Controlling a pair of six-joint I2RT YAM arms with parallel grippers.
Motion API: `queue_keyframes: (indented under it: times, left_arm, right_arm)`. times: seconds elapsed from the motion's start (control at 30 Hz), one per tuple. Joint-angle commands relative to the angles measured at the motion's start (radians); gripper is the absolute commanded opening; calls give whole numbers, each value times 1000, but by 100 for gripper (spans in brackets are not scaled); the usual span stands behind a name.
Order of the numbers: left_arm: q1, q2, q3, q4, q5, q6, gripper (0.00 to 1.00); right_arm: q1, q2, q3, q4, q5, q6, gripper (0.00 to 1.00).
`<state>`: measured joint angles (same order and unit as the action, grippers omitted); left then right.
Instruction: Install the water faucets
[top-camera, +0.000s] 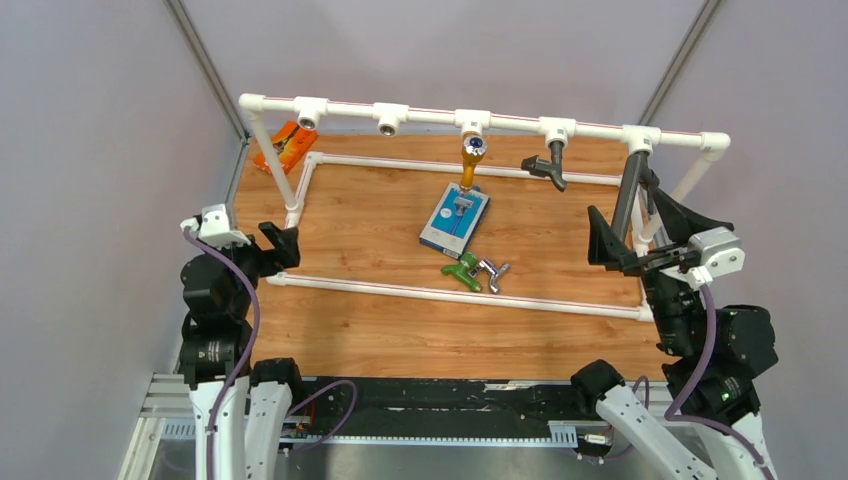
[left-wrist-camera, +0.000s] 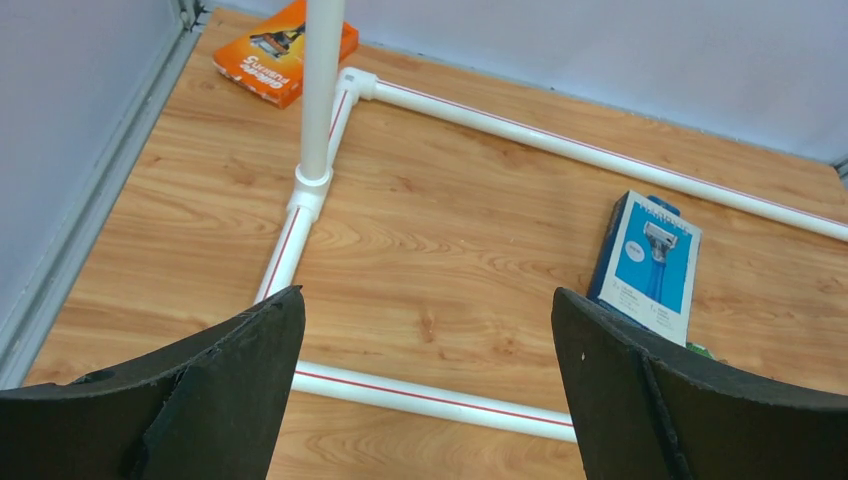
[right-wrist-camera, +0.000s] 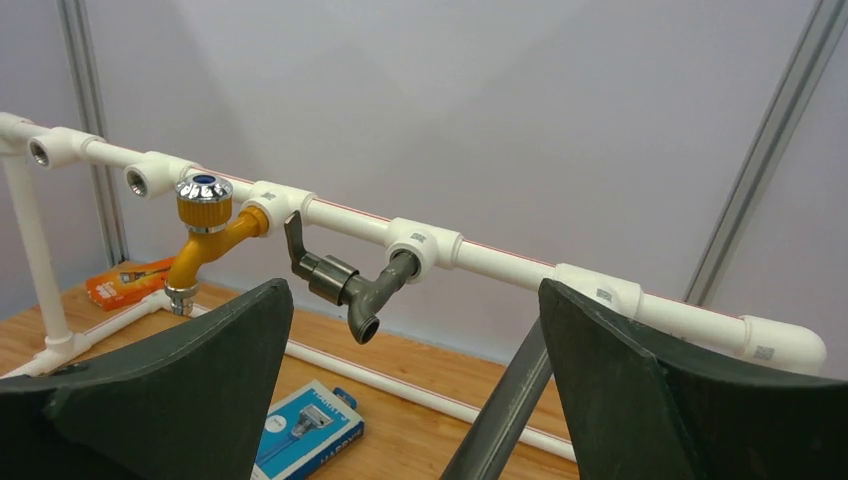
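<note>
Currently your left hand (left-wrist-camera: 425, 310) and right hand (right-wrist-camera: 415, 300) stand wide, empty. The green faucet (top-camera: 459, 272) and chrome faucet (top-camera: 490, 272) lie touching on the counter (top-camera: 350, 330) between them. Judged: chrome heavier, slick; grip its body, leaving thread free.

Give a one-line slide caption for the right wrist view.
Open right gripper faces white pipe frame carrying yellow brass faucet and grey faucet.

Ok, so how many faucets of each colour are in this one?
gold faucet: 1
dark grey faucet: 1
Total: 2, not counting the long grey tube, which I cannot identify.
</note>
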<state>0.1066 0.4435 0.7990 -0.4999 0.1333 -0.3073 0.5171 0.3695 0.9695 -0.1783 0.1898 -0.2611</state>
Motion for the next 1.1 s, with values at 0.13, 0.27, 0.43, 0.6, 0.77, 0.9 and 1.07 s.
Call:
queue_keyframes:
  times: [0.13, 0.27, 0.43, 0.6, 0.77, 0.9, 1.07]
  left_arm:
    - [-10, 46, -63, 122, 68, -78, 99]
    - [-13, 116, -80, 124, 112, -113, 99]
    - [-24, 179, -99, 138, 137, -142, 99]
    - [-59, 218, -142, 176, 144, -179, 98]
    - [-102, 231, -187, 215, 126, -205, 98]
    - [-140, 242, -207, 236, 115, -214, 99]
    - [-185, 256, -227, 264, 112, -226, 98]
  right_arm:
    - [6, 101, 57, -67, -173, 65, 100]
    - [6, 180, 57, -99, -341, 112, 100]
    - [15, 319, 49, -110, -490, 209, 100]
    - [238, 428, 14, -105, -345, 195, 100]
    - [521, 567, -44, -95, -74, 177, 100]
    - [580, 735, -78, -96, -10, 200, 100]
    - [564, 894, -124, -49, 121, 229, 100]
